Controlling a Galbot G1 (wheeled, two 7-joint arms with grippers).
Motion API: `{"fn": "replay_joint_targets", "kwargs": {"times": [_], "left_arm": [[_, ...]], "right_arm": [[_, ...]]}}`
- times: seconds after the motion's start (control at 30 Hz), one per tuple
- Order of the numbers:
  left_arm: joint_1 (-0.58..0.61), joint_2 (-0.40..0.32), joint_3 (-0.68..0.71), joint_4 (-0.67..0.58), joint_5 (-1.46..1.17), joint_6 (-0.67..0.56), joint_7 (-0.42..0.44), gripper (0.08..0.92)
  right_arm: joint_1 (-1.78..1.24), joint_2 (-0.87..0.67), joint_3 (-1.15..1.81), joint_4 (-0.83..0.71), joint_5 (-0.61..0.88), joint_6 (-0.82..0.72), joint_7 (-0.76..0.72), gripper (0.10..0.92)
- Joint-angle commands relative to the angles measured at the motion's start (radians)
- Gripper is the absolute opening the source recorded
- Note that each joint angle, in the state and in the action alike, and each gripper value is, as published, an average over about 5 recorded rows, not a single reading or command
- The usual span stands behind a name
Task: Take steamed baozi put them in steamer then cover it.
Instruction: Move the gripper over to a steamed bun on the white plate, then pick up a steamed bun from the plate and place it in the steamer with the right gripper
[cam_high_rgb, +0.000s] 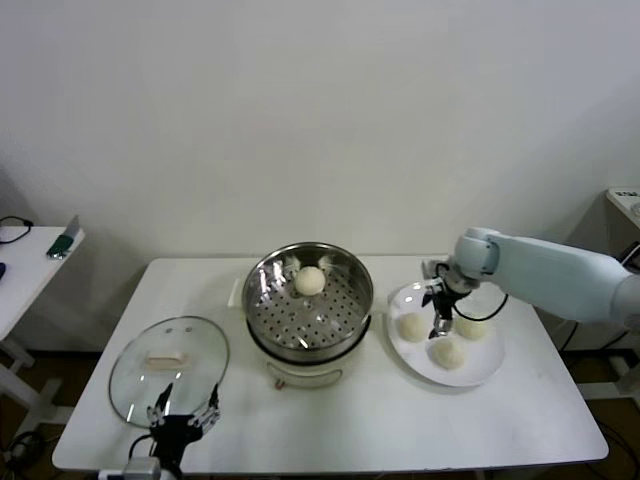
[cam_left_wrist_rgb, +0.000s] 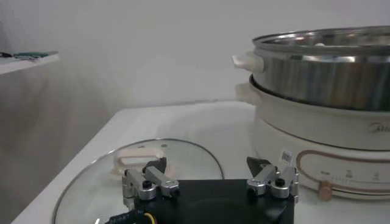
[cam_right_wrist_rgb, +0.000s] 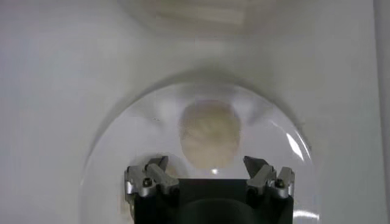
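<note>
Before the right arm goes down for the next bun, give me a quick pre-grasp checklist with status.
1. Right gripper open: ok, jaws spread and empty.
2. Bun lined up: ok, in the right wrist view a baozi sits between the jaws, below them.
3. Neighbours: cannot tell; three buns sit close together on the plate, so a jaw may brush another.
4. Steamer has room: ok, one bun on the tray, the rest of it free.
5. Cover out of the way: ok, flat on the table to the steamer's left.
6. Left gripper parked: ok, open at the cover's near edge.
</note>
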Motion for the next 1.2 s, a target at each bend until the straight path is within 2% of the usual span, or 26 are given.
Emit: {"fn": "replay_joint_targets", "kwargs": {"times": [0.03, 0.2, 0.47, 0.73, 1.03, 1.2], "left_arm": [[0.0, 0.0, -0.001, 0.002, -0.001, -0.002, -0.001, 0.823], [-0.002, 0.002, -0.002, 0.003, -0.001, -0.003, -0.002, 0.823], [-0.002, 0.001, -0.001, -0.002, -0.002, 0.001, -0.002, 0.823], [-0.001, 0.0, 0.004, -0.003, 0.0, 0.002, -0.002, 0.823], [0.001, 0.006, 0.008, -0.01, 0.002, 0.003, -0.002, 0.823], [-0.001, 0.005, 0.012, -0.018, 0.003, 0.005, -0.002, 0.823]], "right_arm": [[-0.094, 0.061, 0.068, -0.09, -0.029, -0.018, 0.023, 0.822], [-0.099, 0.071, 0.08, -0.099, -0.03, -0.017, 0.025, 0.793], [-0.084, 0.071, 0.07, -0.089, -0.041, -0.018, 0.011, 0.677], [0.042, 0.051, 0.026, -0.039, -0.034, 0.012, -0.029, 0.662], [0.508, 0.038, -0.184, 0.052, 0.162, 0.045, -0.134, 0.662], [0.653, 0.089, -0.199, 0.15, 0.322, -0.004, -0.111, 0.662]]}}
